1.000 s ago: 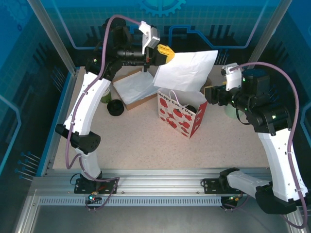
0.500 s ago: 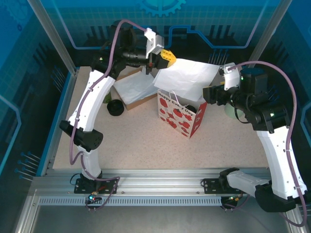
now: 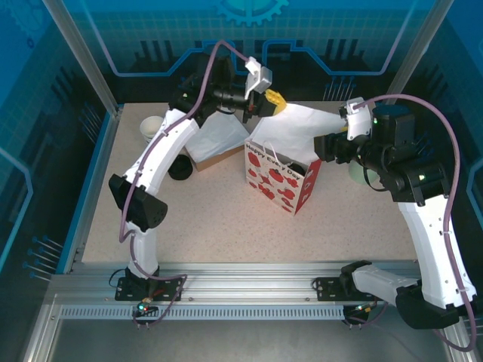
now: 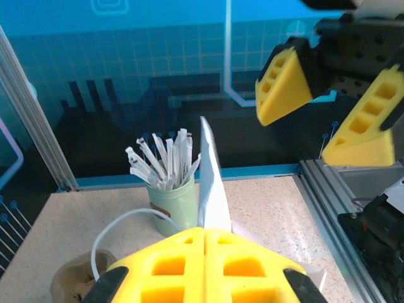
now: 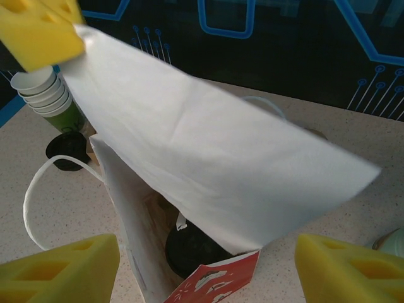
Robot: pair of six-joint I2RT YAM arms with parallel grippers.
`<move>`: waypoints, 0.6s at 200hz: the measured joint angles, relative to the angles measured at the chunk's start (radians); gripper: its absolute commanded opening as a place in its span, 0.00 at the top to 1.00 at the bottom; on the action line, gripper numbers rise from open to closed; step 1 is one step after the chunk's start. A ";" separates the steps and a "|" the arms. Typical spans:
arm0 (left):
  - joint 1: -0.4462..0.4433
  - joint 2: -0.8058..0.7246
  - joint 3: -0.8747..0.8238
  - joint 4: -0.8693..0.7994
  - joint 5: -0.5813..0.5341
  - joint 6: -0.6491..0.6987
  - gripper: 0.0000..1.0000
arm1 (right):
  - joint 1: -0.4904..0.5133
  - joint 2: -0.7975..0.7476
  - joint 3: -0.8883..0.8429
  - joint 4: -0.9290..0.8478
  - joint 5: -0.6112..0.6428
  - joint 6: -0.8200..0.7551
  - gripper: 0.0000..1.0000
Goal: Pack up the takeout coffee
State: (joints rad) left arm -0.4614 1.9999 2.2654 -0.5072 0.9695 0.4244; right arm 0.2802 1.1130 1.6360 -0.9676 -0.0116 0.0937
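- The left gripper (image 3: pixel 270 99) is shut tight on one corner of a white paper sheet (image 5: pixel 208 139).
- The sheet hangs down from that corner. It is wide and flat, and it slopes over the open top of the bag (image 3: pixel 275 182).
- The coffee (image 5: pixel 189 249) seems to be inside the bag. A round black lid shows deep down in it, facing up, so I think the cup stands up straight.
- The coffee is under the sheet. The sheet has to go down into the bag on top of the lid.
- The right gripper (image 5: pixel 207 252) is open and holds nothing. Its two yellow fingers (image 5: pixel 63 268) are wide apart, one on each side of the bag's top.
- In the right wrist view the coffee lies straight ahead, between the two fingers.
- The right gripper is the one nearer to the coffee. The left gripper is higher up, over the far left corner of the bag.
- I think the next job is for the left arm: push the sheet down into the bag without tipping the bag over.
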 measured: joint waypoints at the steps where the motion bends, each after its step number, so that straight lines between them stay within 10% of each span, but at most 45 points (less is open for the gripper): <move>1: 0.000 0.001 -0.002 0.001 0.000 0.000 0.99 | 0.000 0.000 0.000 0.000 0.000 0.000 0.25; 120: 0.037 -0.033 -0.203 0.077 -0.134 -0.035 0.59 | 0.011 0.051 0.000 0.018 -0.055 0.019 0.25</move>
State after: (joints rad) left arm -0.4248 1.9671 2.0624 -0.4305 0.8360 0.3897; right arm 0.2909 1.1637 1.6360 -0.9501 -0.0666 0.1127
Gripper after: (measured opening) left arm 0.373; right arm 0.746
